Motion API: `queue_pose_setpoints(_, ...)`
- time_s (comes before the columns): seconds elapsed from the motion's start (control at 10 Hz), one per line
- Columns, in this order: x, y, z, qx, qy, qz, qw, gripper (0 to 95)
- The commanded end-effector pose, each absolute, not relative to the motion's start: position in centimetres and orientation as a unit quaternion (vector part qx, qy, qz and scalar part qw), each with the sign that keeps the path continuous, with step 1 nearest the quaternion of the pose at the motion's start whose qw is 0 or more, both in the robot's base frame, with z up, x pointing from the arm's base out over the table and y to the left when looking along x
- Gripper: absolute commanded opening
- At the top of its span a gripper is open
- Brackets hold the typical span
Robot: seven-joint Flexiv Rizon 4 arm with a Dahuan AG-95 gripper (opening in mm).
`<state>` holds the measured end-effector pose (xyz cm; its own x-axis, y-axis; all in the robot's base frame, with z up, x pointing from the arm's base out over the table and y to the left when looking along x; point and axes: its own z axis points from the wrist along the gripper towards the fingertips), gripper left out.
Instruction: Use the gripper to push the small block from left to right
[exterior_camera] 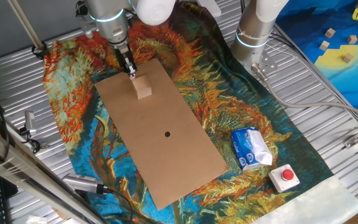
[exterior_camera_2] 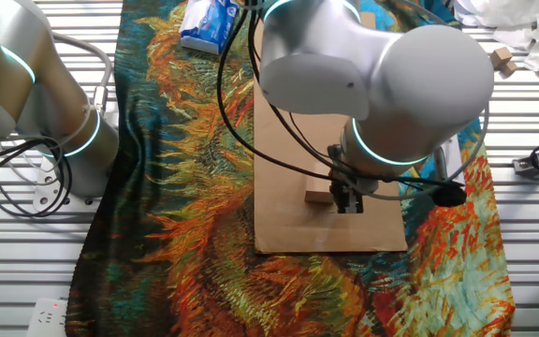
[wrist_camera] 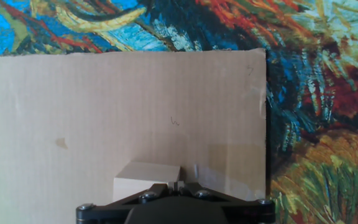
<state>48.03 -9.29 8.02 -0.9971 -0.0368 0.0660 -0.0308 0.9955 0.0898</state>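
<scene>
In the other fixed view the arm's bulky white body covers much of the cardboard sheet (exterior_camera_2: 288,220), and the small block (exterior_camera_2: 317,196) peeks out only as a sliver at centre frame. The hand view cuts the block (wrist_camera: 146,180) off at the bottom, behind the black gripper (wrist_camera: 178,185). There the fingers appear pressed together with nothing between them. In one fixed view the gripper (exterior_camera: 131,72) sits in the upper left, its tip touching or just beside the block (exterior_camera: 143,87) near the cardboard's (exterior_camera: 166,155) upper end; contact is hard to confirm.
</scene>
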Motion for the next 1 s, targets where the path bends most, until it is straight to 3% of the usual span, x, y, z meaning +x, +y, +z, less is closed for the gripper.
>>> queue_pose_setpoints(0.1,48.0,-9.3,8.0,0.017,-0.998,-0.045,0.034,0.0)
queue_pose_setpoints(1.0,46.1,-8.3,8.2,0.011,-0.999,-0.037,0.038,0.0)
